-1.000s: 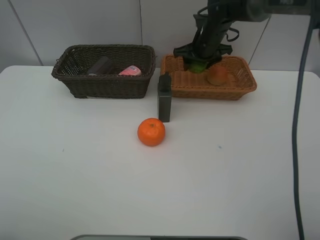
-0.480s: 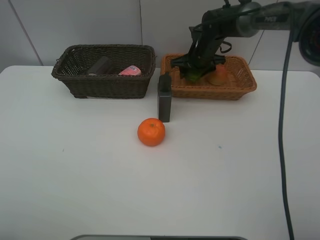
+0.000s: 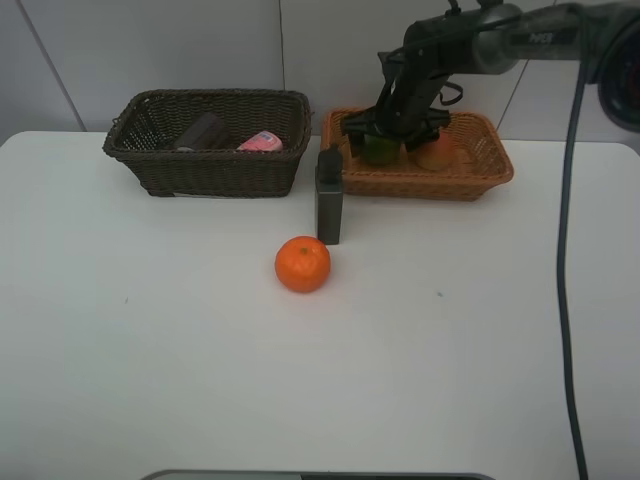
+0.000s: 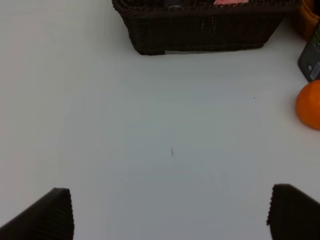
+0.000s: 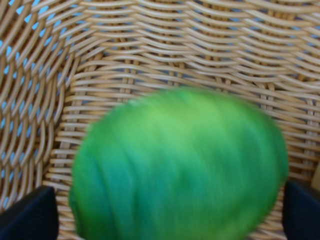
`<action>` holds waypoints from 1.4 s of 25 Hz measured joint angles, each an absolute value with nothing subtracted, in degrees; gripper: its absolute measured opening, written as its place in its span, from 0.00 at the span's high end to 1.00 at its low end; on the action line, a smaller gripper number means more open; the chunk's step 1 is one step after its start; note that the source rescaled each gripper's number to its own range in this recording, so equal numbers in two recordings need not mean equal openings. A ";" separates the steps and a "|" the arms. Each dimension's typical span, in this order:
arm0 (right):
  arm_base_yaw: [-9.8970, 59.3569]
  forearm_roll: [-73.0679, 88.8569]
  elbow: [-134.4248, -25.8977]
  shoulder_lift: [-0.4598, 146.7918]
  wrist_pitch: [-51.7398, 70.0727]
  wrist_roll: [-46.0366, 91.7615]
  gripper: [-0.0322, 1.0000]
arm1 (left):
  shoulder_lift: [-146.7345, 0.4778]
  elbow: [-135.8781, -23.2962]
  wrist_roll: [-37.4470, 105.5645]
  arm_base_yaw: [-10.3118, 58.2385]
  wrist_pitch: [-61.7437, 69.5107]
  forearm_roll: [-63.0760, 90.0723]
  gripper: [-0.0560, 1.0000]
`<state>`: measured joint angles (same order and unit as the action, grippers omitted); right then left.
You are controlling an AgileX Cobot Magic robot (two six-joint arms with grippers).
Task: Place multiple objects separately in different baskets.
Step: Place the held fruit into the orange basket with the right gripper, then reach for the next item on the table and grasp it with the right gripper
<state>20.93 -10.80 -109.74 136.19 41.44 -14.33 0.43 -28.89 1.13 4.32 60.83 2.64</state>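
The green fruit (image 3: pixel 380 149) lies in the orange-tan basket (image 3: pixel 480 178), at its end nearer the dark brown one, just beside the peach-like fruit (image 3: pixel 436 151). A second ago it hung higher, clamped in the right gripper (image 3: pixel 382 140). Now the gripper is lower inside the basket, and its fingers stand apart on either side of the fruit, no longer pinching it.

The dark brown basket (image 3: pixel 210 170) holds the nearly black object, lying on its side, and the pink squeeze bottle (image 3: pixel 262 142). The dark grey bottle (image 3: pixel 329 198) stands upright on the table (image 3: pixel 150 350) in front of the gap between the baskets. The orange (image 3: pixel 302 264) sits near it. None of these has moved.

The right wrist view shows the fruit blurred on the wicker floor, with a dark fingertip (image 5: pixel 27 215) at each side. The left gripper (image 4: pixel 172 215) appears only in its own wrist view. Its fingers are spread wide over bare table, with the dark basket ahead of it.
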 joint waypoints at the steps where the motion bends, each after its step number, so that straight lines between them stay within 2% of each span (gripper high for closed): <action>1: 20.93 -10.80 -109.74 136.13 41.49 -14.33 0.00 | 0.43 -28.89 1.13 4.32 60.83 2.64 0.03; 9: 20.93 -10.56 -109.74 132.72 43.94 -14.33 0.00 | 0.43 -28.89 1.13 4.32 60.83 2.64 0.03; 15: 22.16 -10.26 -109.74 128.14 51.28 -14.33 0.00 | 0.43 -28.89 1.13 4.32 60.83 2.64 0.03; 25: 29.61 -9.60 -109.67 118.77 65.49 -15.70 0.00 | 0.43 -28.89 1.13 4.32 60.83 2.64 0.03; 35: 37.82 -10.12 -109.11 116.79 69.87 -25.38 0.00 | 0.43 -28.89 1.13 4.32 60.83 2.64 0.03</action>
